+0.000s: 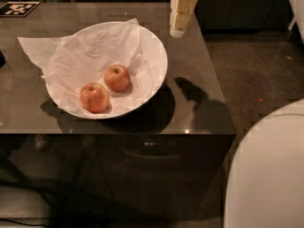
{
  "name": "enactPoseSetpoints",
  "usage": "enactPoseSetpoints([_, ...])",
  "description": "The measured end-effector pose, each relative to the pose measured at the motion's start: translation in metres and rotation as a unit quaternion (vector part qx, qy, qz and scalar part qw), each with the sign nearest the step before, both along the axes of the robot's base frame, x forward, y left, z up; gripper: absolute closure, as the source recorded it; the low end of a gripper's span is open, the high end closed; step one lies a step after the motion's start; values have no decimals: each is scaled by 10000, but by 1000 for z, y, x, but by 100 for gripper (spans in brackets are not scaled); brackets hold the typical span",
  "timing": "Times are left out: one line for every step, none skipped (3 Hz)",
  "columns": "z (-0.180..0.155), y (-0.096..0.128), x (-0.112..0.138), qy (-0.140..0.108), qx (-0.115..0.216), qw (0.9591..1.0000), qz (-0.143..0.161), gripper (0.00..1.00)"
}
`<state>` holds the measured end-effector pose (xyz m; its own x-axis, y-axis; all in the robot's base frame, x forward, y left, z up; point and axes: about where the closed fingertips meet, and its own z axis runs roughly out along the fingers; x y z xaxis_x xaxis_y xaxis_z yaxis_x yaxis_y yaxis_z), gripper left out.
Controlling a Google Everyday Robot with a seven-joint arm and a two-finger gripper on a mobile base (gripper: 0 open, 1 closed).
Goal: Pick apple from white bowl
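The white bowl [154, 56] sits on the grey table, lined with a wrinkly white paper sheet [71, 56]. Two apples lie in it, side by side. The apple [117, 78] is the smaller, deeper red-orange one with a yellow-green patch at its stem, near the bowl's middle. A paler, slightly larger apple [94, 97] lies to its front left. My gripper [178, 14], cream-coloured, hangs above the table's far right part, just beyond the bowl's right rim, and holds nothing.
The grey table [199, 80] ends in a right edge and a front edge close to the bowl. A black-and-white marker tag [18, 8] lies at the far left. A large white robot part [268, 175] fills the lower right. Dark floor [256, 65] lies to the right.
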<state>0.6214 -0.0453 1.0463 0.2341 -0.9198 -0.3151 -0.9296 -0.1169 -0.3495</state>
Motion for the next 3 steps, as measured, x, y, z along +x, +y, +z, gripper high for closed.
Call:
enactPoseSetpoints([-7, 28, 11, 203, 372, 9990, 166, 0])
enactPoseSetpoints([-8, 35, 11, 276, 742, 9968, 85, 0])
enactPoseSetpoints([-8, 41, 17, 193, 796, 9966, 77, 0])
